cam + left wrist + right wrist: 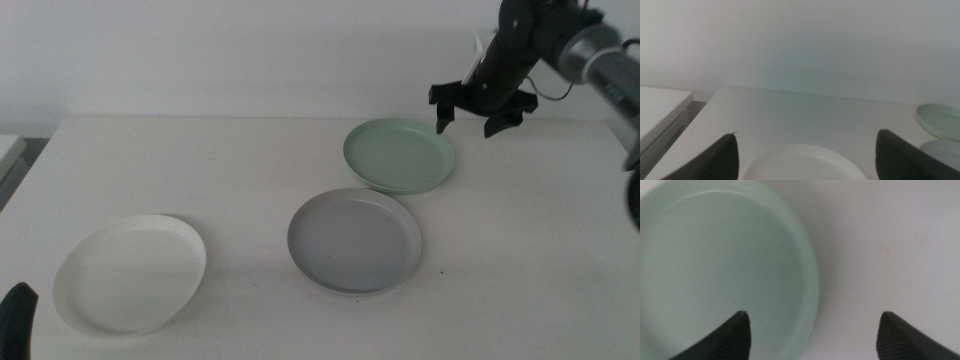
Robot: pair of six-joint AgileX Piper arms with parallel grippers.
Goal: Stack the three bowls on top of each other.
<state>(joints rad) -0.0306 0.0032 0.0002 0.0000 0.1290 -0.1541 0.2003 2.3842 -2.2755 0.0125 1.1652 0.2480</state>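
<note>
Right hand [479,116] wide open, holding nothing, hovering over green bowl's [399,154] far rim. Grey bowl [354,240] mid tabletop [240,170], white bowl [130,272] near left. Left hand [805,155] open, empty, parked by white bowl.

You have a white worktop [250,160]. Three bowls lie flat on it, all apart: white bowl [130,272] near the front left, light grey bowl [354,240] at centre, pale green bowl [399,154] just behind the grey one.

Black right gripper [478,113], grey arm segment, thin cable.
</note>
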